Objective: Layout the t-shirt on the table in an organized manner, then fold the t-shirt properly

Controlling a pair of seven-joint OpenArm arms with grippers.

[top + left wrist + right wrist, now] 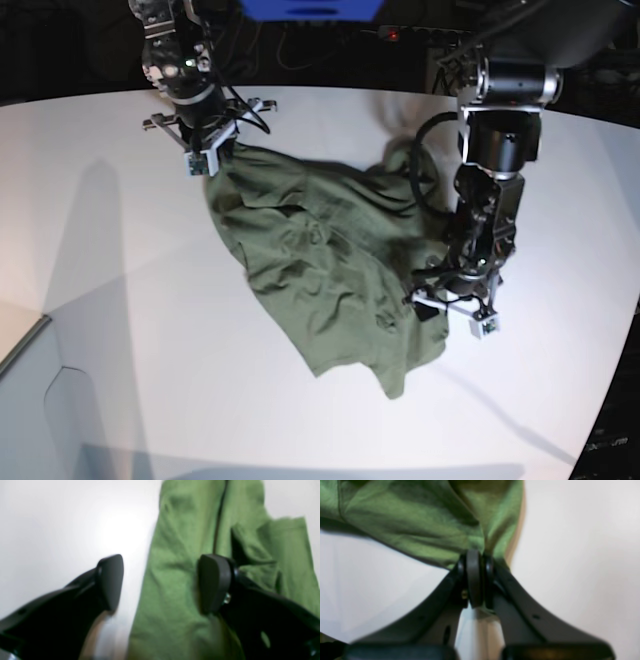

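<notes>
Base view: t-shirt (320,270) stretches diagonally from clamping right tool (207,152) toward wide-spread left tool (455,310).

No text, label, brand, number or sign can be read in any of the three views. Nothing printed is seen on the t-shirt (320,265), and no marking is made out on the table (120,300) or on the arms; both wrist views are blurred.
</notes>
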